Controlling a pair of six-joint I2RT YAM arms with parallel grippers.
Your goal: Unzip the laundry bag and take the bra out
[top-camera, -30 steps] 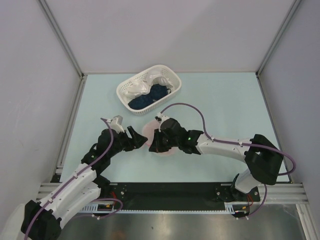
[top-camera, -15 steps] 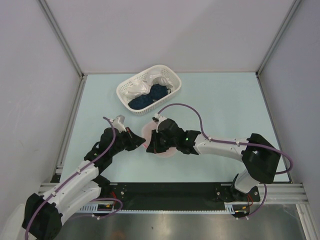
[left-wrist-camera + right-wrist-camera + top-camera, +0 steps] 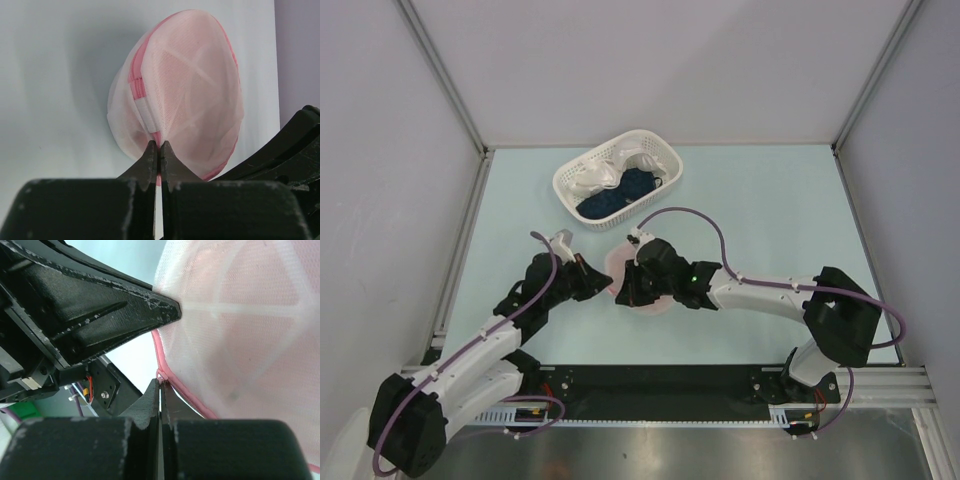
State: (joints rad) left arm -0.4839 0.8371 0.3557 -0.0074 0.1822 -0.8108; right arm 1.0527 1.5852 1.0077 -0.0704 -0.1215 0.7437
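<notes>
Bulging laundry bag (image 3: 190, 90), wht mesh w/ pink zip edging

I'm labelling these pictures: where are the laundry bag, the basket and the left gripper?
laundry bag (image 3: 200, 95): left wrist view, on its mesh dome.
basket (image 3: 558, 182): top view, on its left rim.
left gripper (image 3: 159, 146): left wrist view, between its closed fingertips.

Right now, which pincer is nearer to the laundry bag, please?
Neither; both touch the laundry bag. The left pincer is shut on its seam; the right pincer pinches its pink edging.
</notes>
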